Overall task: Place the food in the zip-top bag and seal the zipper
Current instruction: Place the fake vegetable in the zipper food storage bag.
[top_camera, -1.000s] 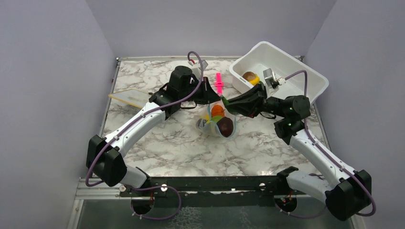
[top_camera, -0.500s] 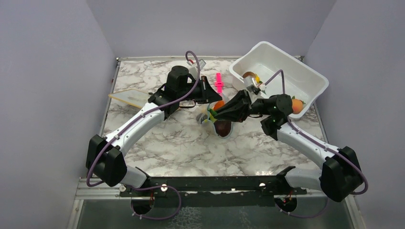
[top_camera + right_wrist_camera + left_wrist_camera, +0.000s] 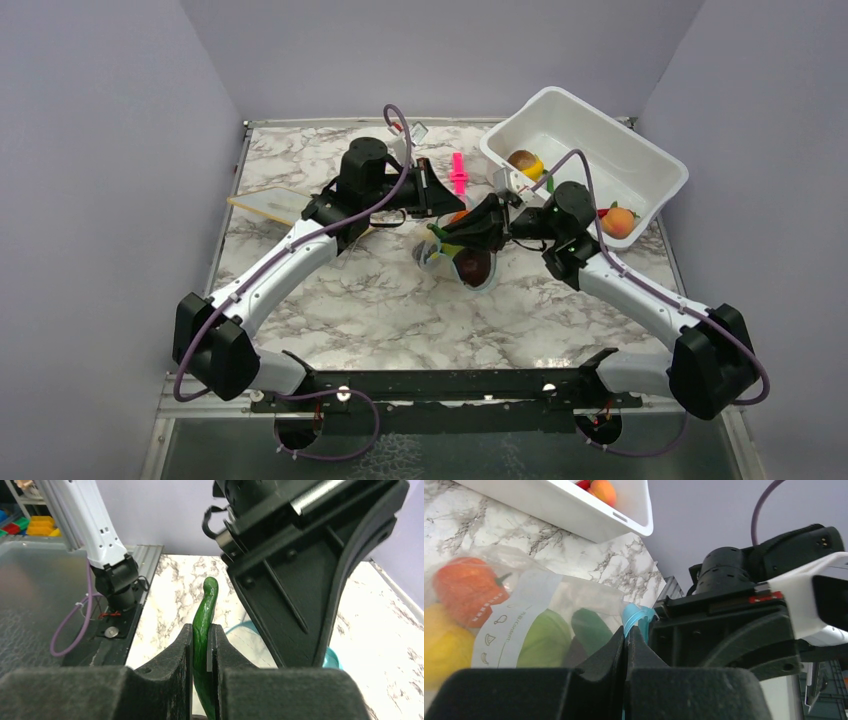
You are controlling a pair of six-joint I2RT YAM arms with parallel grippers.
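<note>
Over the last second the right end effector [image 3: 447, 232] travels from the tub side toward the centre of the top view and now sits at the upper left edge of the bag [image 3: 470, 270]. It is closed narrow on a long green piece [image 3: 204, 612], whose curved tip pokes out past the fingers in the right wrist view. With that arm out of the way, an orange piece [image 3: 618, 221] shows in the lower right corner of the tub [image 3: 640, 150], and a brown-and-yellow piece [image 3: 525, 161] lies at its upper left end.

The left end effector [image 3: 625, 636] shifts only slightly. Its fingers are pressed together on the blue zipper [image 3: 633, 616], lifting one lip of the bag off the surface [image 3: 380, 300] so the mouth stays open. Inside the bag, the left wrist view shows an orange piece [image 3: 466, 587], a yellow piece [image 3: 439, 647] and a green ball [image 3: 541, 640]; the top view adds a dark brown piece [image 3: 472, 266].

So the green piece appears to be arriving at the mouth, though I cannot tell whether its tip is inside yet. Several pieces remain in the tub, so sealing looks some way off. The two end effectors crowd each other closely at the mouth.
</note>
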